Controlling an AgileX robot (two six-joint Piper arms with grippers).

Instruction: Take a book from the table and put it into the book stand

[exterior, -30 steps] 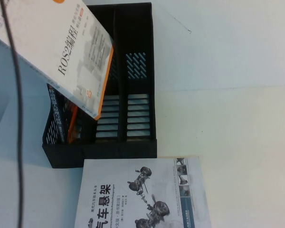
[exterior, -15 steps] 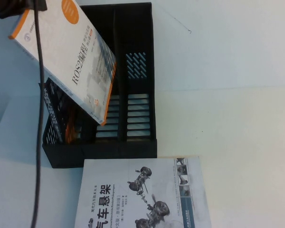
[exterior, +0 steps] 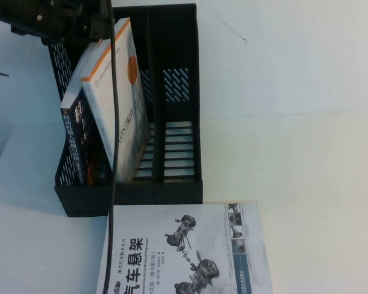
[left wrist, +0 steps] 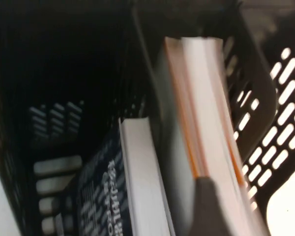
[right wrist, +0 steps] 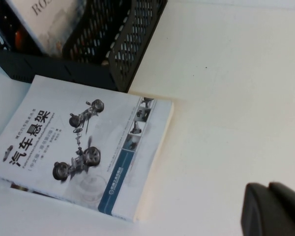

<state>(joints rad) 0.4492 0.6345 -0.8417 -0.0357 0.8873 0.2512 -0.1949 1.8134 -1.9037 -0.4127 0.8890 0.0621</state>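
My left gripper (exterior: 97,29) is at the back left of the black book stand (exterior: 179,92), opening around a white and orange ROS book (exterior: 119,104). The book stands nearly upright inside the stand's left compartments, leaning against a dark blue book (exterior: 73,144). In the left wrist view the ROS book's page edges (left wrist: 206,108) run between the jaws, with one grey finger (left wrist: 211,206) on its cover and the blue book (left wrist: 108,196) beside it. My right gripper (right wrist: 268,191) is shut and empty above bare table, out of the high view.
A white car-suspension book (exterior: 184,251) lies flat on the table just in front of the stand; it also shows in the right wrist view (right wrist: 83,147). The stand's right compartments (exterior: 175,147) hold nothing. A black cable (exterior: 113,184) hangs across the stand's front.
My left gripper has swung the ROS book from tilted above the stand down into it, standing it nearly upright against the blue book. The right arm has not moved.
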